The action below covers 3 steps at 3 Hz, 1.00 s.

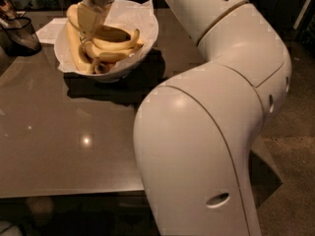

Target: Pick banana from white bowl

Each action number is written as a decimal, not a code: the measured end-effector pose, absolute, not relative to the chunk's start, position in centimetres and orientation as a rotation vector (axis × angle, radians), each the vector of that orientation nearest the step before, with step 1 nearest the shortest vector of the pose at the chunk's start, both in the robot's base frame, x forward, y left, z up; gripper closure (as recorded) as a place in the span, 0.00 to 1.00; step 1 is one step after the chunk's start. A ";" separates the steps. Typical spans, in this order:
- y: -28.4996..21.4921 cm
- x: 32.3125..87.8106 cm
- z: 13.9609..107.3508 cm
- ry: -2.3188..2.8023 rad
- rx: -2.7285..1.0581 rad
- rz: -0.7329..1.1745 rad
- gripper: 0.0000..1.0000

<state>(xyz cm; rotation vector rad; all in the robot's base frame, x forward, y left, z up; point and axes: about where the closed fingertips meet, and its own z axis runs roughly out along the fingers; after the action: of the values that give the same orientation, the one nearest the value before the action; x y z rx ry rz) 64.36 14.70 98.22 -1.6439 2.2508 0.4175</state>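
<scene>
The white bowl (146, 39), deep and lined with crinkled white paper, stands on the table at the upper left. Several yellow bananas (117, 47) lie in it, one long one along the left wall. My gripper (91, 24) reaches down from the top edge into the bowl and grips one banana, lifting it from the others near the bowl's left middle. Its tip is partly hidden by the fruit. My large white arm (211, 132) fills the right half of the view.
A dark mesh basket (19, 33) stands at the far left beside the bowl. A white sheet of paper (49, 31) lies behind it. The grey-brown glossy table (74, 146) stretches toward the front, its edge near the bottom. Floor shows at the right.
</scene>
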 end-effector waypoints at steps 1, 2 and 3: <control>15.8 63.0 99.5 2.132 -1.756 0.475 1.00; 17.7 62.7 101.1 2.019 -1.786 0.518 1.00; 18.4 63.2 101.1 2.003 -1.767 0.521 1.00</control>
<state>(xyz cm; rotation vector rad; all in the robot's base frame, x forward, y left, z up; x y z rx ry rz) 63.22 18.38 101.09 -1.7670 2.0030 0.5206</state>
